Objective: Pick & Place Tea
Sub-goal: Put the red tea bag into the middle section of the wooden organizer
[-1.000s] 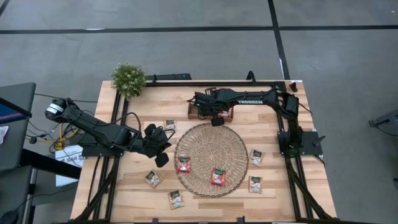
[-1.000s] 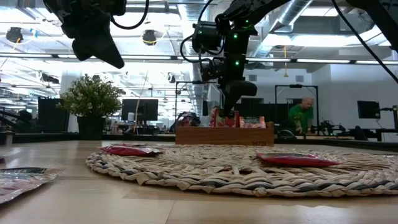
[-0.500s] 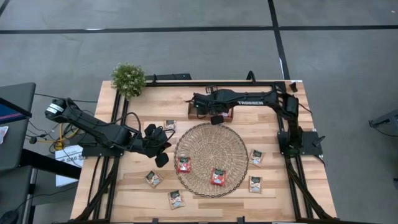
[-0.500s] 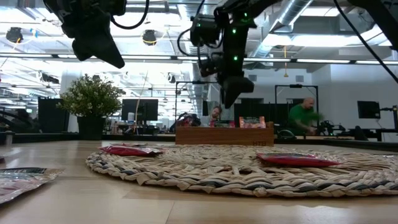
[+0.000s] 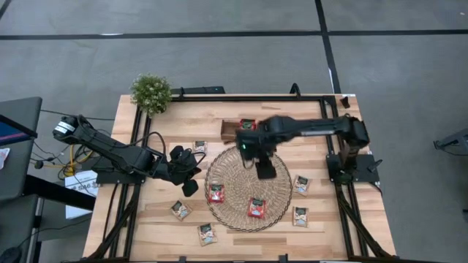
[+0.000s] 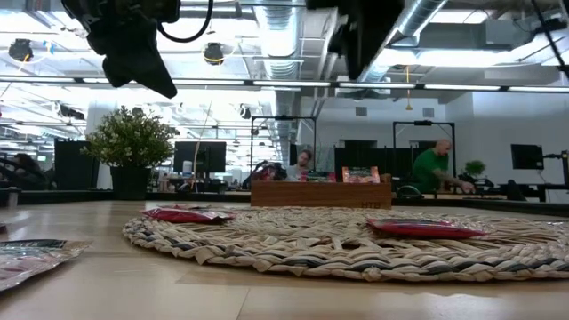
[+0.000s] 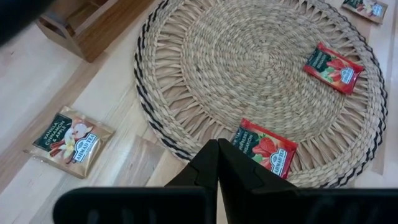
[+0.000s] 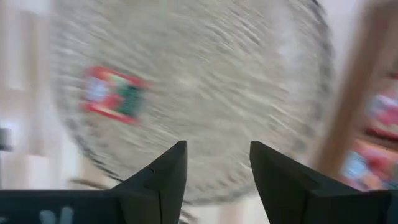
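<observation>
While the left claw (image 5: 191, 187) hangs pinched shut and empty over the bench (image 5: 168, 223) at centre left of the high view, just off the mat's (image 5: 248, 164) left rim, the right claw (image 5: 265, 170) sits above the middle of the mat with its fingers (image 8: 163, 171) spread apart and nothing between them. Two red sachets (image 5: 215, 193) (image 5: 256, 207) lie flat on the lower part of the mat. Pale sachets lie on the bare bench around it: one (image 5: 199, 147) at upper left of the mat, two (image 5: 180, 210) (image 5: 207, 234) at lower left, and two (image 5: 300, 184) (image 5: 300, 216) at right. The wooden tray (image 5: 230, 130) stands just above the mat's top edge, with a red sachet (image 5: 247, 124) showing in it beside the right arm. A potted plant (image 5: 151, 93) stands at the bench's upper left corner. In the low view, a person (image 6: 432, 165) in green sits far behind the bench.
</observation>
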### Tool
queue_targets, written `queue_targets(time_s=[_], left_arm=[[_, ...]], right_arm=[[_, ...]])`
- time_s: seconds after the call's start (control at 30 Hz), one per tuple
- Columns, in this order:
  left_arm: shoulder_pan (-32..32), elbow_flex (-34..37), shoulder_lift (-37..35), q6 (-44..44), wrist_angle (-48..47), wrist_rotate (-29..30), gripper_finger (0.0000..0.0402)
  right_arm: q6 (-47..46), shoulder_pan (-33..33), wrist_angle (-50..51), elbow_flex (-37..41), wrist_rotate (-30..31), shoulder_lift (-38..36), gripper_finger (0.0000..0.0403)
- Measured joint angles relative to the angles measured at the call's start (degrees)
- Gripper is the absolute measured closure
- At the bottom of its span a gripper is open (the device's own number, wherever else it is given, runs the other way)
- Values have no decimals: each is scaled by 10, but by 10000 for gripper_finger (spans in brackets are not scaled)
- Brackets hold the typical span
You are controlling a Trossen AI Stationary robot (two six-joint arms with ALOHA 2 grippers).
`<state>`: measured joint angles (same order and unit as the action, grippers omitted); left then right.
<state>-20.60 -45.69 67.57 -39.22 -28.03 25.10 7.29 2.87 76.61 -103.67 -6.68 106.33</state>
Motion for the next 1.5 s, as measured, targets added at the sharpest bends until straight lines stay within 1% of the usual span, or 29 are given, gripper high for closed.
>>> queue_targets(time_s=[0.07, 0.2, 0.3, 0.4, 0.5, 0.73, 0.97, 1.03, 1.1, 1.17, 1.23, 1.3, 1.5], left_arm=[[0, 0, 0, 0, -2, -4, 401], [0, 0, 0, 0, -2, -29, 401], [0, 0, 0, -2, -3, -45, 401], [-1, 0, 0, -2, -4, -49, 401], [-1, 0, 0, -2, -3, -49, 401], [-1, 0, 0, -3, -3, -49, 401], [-1, 0, 0, -5, -4, -43, 402], [-1, 0, 0, -5, -6, -43, 402], [-1, 0, 0, -4, -5, -41, 402], [-1, 0, 0, -4, -9, -40, 402], [-1, 0, 0, -3, -9, -38, 402], [-1, 0, 0, -2, -12, -38, 402], [-1, 0, 0, -2, -20, -38, 401]], right_arm=[[-11, 29, -11, 9, -10, -8, 237], [-24, 86, -55, 33, -11, -8, 241], [-48, 118, -115, 72, -11, -2, 244], [-79, 135, -160, 120, -10, 1, 247], [-119, 140, -216, 163, -9, 1, 248], [-180, 141, -261, 218, -9, 6, 244], [-190, 159, -266, 223, -9, 36, 246], [-196, 163, -286, 220, -9, 47, 248], [-196, 163, -273, 222, -9, 54, 251], [-202, 162, -298, 221, -5, 67, 253], [-204, 162, -282, 223, 6, 67, 256], [-204, 160, -301, 220, 9, 65, 258], [-205, 154, -289, 221, 14, 65, 261]])
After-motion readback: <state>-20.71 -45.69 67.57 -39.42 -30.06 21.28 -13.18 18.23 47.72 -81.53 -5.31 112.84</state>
